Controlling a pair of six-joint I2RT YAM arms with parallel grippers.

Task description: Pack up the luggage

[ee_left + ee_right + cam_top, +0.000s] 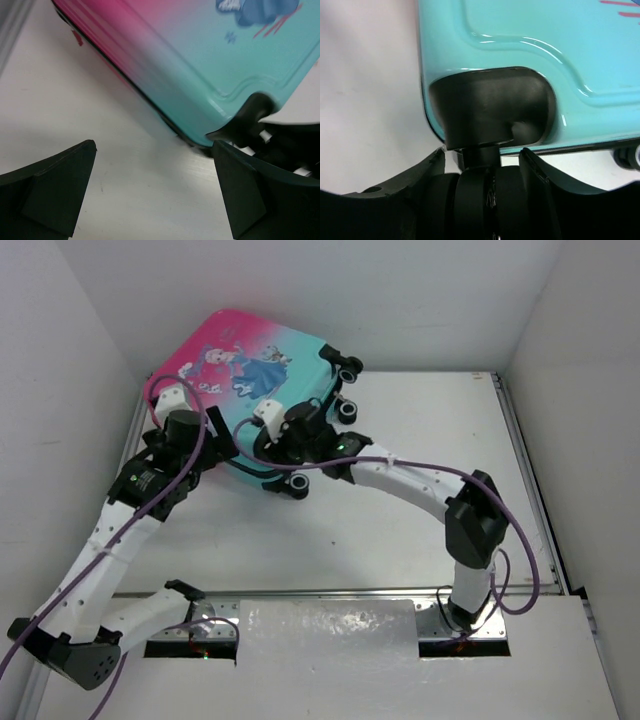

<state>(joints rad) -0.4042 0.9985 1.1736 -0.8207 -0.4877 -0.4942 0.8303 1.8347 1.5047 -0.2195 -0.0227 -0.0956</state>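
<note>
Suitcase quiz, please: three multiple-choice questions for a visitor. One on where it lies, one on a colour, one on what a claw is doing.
1. The luggage lies on the table at: A the near right corner; B the far left corner; C the centre.
2. Its wheels are: A black; B pink; C yellow.
3. The right gripper has its fingers: A around the handle; B over bare table; C either side of a wheel.

Answers:
1 B, in the top view it sits by the back left walls.
2 A, dark wheels show at the teal end.
3 C, the right wrist view shows a wheel between them.
</note>
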